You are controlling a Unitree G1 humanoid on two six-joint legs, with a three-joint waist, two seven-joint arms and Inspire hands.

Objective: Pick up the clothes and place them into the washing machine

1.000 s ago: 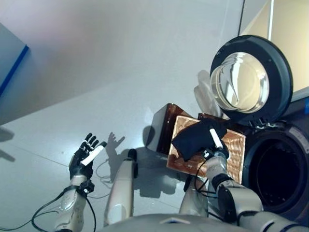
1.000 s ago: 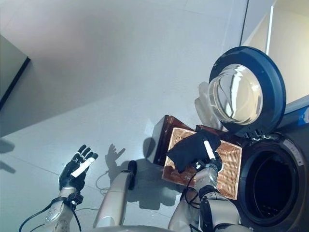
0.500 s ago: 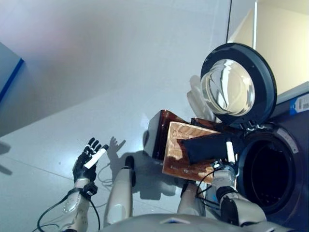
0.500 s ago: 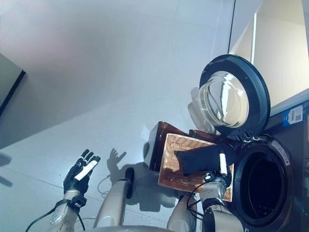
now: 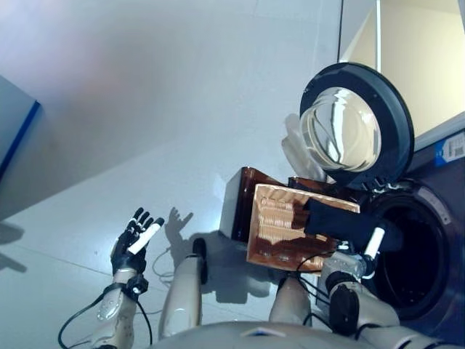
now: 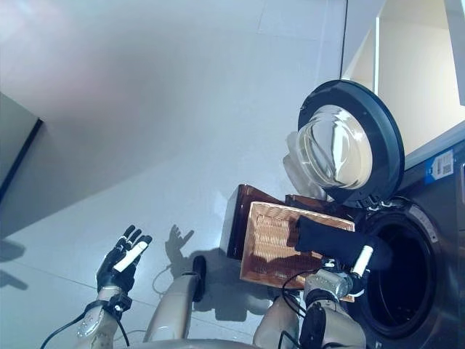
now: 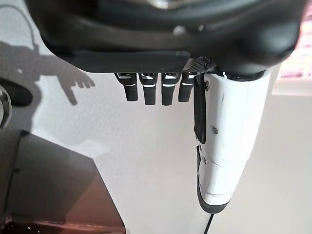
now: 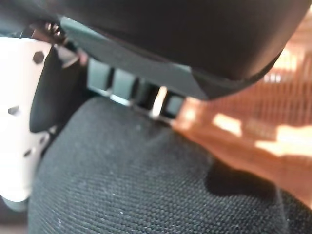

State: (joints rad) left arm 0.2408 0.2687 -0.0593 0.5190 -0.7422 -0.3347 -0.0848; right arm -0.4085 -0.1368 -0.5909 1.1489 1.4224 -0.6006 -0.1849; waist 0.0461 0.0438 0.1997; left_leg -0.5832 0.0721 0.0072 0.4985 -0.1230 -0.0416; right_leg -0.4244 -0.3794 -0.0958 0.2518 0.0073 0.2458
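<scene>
Far out over the floor, the left hand hangs with fingers spread, empty. Rightward, the right hand has its fingers pinched on the dark garment, whose long axis runs from the wicker basket toward the washing machine drum. Its trailing end could snag the basket rim.

Washing machine at right, drum opening facing robot. Door swung open, standing behind and left of opening. Basket on brown stand just left of machine, touching its front. Garment between basket and opening, overlapping basket's right rim, end reaching opening's edge. Right hand below garment, before opening, clutching it. Left hand far left, over floor, well apart from basket.
</scene>
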